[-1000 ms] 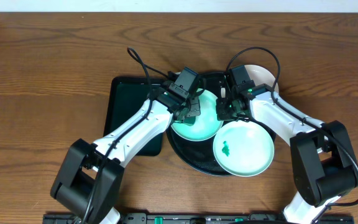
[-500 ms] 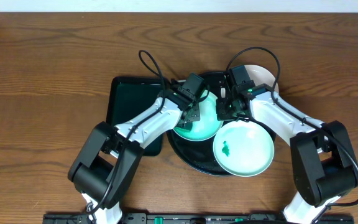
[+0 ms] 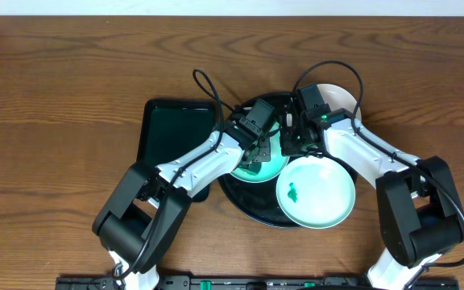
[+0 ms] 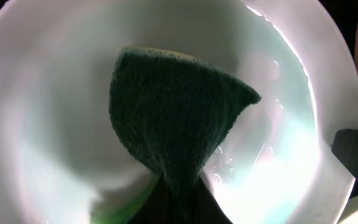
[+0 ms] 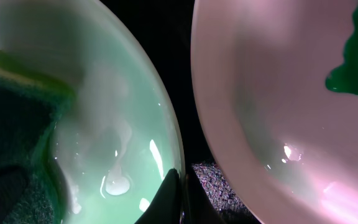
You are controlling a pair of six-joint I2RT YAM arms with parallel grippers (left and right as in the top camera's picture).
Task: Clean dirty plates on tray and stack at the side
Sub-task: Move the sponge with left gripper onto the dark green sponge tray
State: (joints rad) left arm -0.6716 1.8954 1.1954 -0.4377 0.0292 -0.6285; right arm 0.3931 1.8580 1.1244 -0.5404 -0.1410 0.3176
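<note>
- Brown wooden table (image 3: 55,97) all round, with the black tray (image 3: 236,199) in the middle and a smaller green tray (image 3: 167,133) touching its left side.
- And the left gripper (image 3: 258,149) has swung rightwards over the last second, dragging the scouring pad (image 4: 173,118) across the centre mint plate (image 3: 274,167). Its jaws are clenched on the pad, which fans out flat on the plate's floor.
- The right gripper (image 5: 179,194) hasn't budged: its fingertips are pinched on that same plate's rim, pinning it while the scrubbing goes on.
- That sweep suggests the first plate is mid-wash. No green mark shows on it now, though the pad hides part of it.
- Count them up: three plates, all on or at the black tray. One is under the pad, the smeared mint plate (image 3: 325,197) sits at the near right with its smear (image 3: 293,192) untouched, and the white plate (image 3: 341,98) sits at the far right, half hidden by the arm.
- One pad, two trays, nothing stacked at the side yet.
</note>
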